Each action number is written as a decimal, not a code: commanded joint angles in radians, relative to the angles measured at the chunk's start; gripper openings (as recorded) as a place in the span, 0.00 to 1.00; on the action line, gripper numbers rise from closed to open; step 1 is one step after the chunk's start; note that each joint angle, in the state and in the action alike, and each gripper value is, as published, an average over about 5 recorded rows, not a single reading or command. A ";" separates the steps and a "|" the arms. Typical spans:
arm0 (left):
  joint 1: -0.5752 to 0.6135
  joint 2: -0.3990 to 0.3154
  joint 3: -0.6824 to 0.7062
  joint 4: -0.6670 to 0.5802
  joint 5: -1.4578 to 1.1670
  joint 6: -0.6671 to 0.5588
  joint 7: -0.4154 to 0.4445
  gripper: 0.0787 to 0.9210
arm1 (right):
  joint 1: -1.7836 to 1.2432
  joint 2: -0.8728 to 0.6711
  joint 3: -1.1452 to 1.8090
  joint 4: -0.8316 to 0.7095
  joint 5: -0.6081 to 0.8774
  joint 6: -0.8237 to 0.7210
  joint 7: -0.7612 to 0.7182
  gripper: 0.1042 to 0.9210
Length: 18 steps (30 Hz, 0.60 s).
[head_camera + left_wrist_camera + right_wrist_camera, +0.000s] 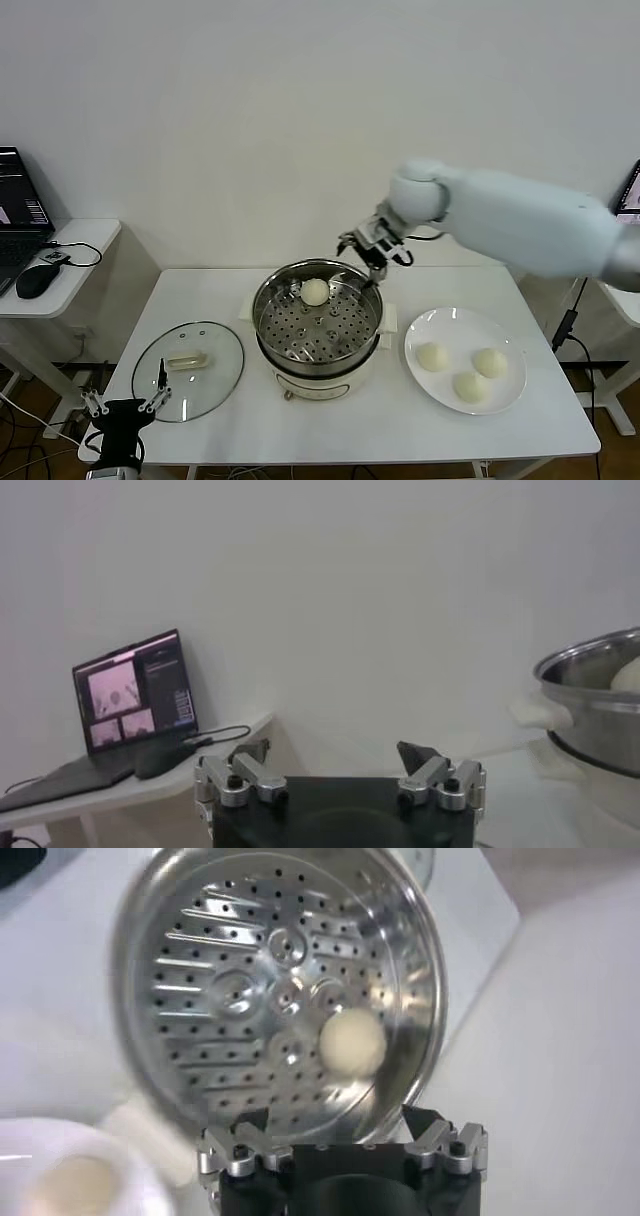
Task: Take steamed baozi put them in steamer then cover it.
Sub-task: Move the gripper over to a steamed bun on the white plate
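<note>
The steamer stands mid-table, a shiny steel pot on a cream base. One baozi lies on its perforated tray near the far rim; it also shows in the right wrist view. Three baozi lie on the white plate to the right. My right gripper is open and empty, just above the steamer's far right rim. The glass cover lies flat on the table left of the steamer. My left gripper is open and empty, parked high above the table's front left corner.
A side desk at the left holds a laptop and a mouse; both show in the left wrist view. The steamer's rim and handle show at that view's edge. The white wall is close behind the table.
</note>
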<state>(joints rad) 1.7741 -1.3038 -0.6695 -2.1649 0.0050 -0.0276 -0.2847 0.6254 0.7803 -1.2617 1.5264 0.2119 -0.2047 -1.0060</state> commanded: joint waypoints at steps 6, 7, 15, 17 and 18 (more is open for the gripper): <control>-0.020 0.020 -0.003 0.011 -0.013 0.018 0.008 0.88 | -0.224 -0.380 0.074 0.165 -0.111 -0.129 -0.020 0.88; -0.022 0.020 -0.004 0.010 -0.014 0.022 0.009 0.88 | -0.269 -0.384 0.105 0.158 -0.127 -0.126 -0.020 0.88; -0.028 0.024 -0.027 0.021 -0.024 0.033 0.014 0.88 | -0.524 -0.354 0.285 0.097 -0.237 -0.117 -0.020 0.88; -0.029 0.019 -0.030 0.020 -0.027 0.035 0.013 0.88 | -0.574 -0.335 0.312 0.077 -0.258 -0.114 -0.018 0.88; -0.029 0.017 -0.030 0.019 -0.027 0.036 0.013 0.88 | -0.594 -0.325 0.324 0.066 -0.264 -0.113 -0.016 0.88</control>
<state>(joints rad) 1.7476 -1.2828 -0.6932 -2.1479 -0.0157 0.0036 -0.2717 0.2620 0.4964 -1.0671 1.6073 0.0389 -0.2969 -1.0197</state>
